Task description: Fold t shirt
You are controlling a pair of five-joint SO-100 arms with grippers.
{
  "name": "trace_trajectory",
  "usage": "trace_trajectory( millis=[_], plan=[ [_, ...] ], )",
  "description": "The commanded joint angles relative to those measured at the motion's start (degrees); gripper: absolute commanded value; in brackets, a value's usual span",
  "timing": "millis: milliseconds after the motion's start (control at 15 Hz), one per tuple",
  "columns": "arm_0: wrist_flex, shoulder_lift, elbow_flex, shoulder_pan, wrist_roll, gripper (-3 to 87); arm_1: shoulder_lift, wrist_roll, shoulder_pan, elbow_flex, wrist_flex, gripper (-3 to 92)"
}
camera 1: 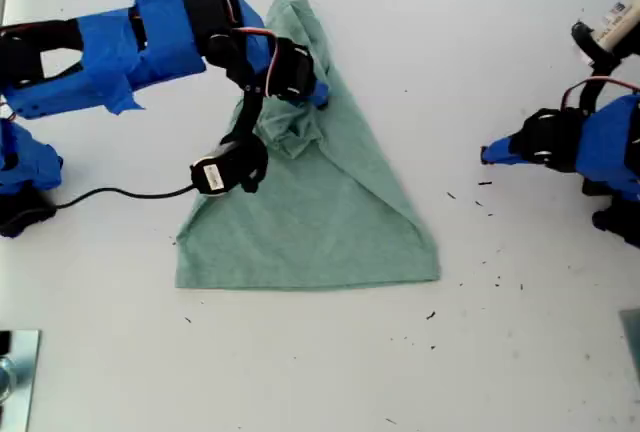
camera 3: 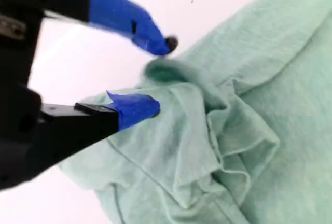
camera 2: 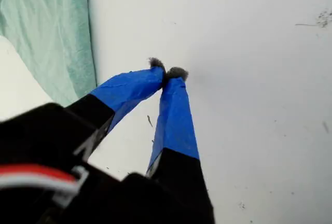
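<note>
Second gripper (camera 3: 155,73): jaws spread, a bunched ridge of the t shirt (camera 1: 320,212) between them, nothing pinched yet. First gripper (camera 2: 168,72): tips pressed together, empty, over bare white table (camera 1: 520,72), well apart from the cloth at the exterior view's right.

Garment position: mid-table, a rough triangle, broad hem toward the exterior view's bottom, narrow end under my second arm at the exterior view's upper left.

Risks, as judged:
- Jaws close on the crumpled ridge and take several layers, so the fold drags askew.
- Only one layer is taken and the bunch stays as a lump inside the fold.

View notes: second wrist view alone shows the jaw gap and the pleats in the wad; the exterior view hides those under the arm but shows the whole outline. First wrist view catches only a cloth edge.
</note>
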Motion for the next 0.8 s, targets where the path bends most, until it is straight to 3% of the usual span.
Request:
trace_trajectory(
  millis=[0,133,267,400,533,600,733],
  plan=[
    [4.9,12.4,-5.4,-2.9,-0.1,32.8,0.5,0.8,-0.9,3.3,-0.4,2.5],
    [9.8,29.7,-1.0,-8.7,2.6,31.9,0.5,0.5,-0.4,3.3,-0.4,2.5],
    [10.6,45.0,15.0,-13.4,4.1,30.9,0.5,0.3,0.0,3.3,-0.4,2.5],
    [0.3,65.1,47.6,-11.8,2.5,25.8,0.5,-1.6,0.4,3.3,-0.4,2.5],
    [-11.0,88.1,79.9,-6.5,-4.3,9.4,0.5,-2.9,1.0,3.2,-0.4,2.5],
    [-14.4,98.0,92.6,-2.5,-8.9,4.4,0.5,-4.2,1.3,3.2,-0.4,2.5],
    [-15.6,113.2,111.9,5.1,-18.9,0.4,0.5,-8.1,1.7,1.3,-0.8,2.5]
  ],
)
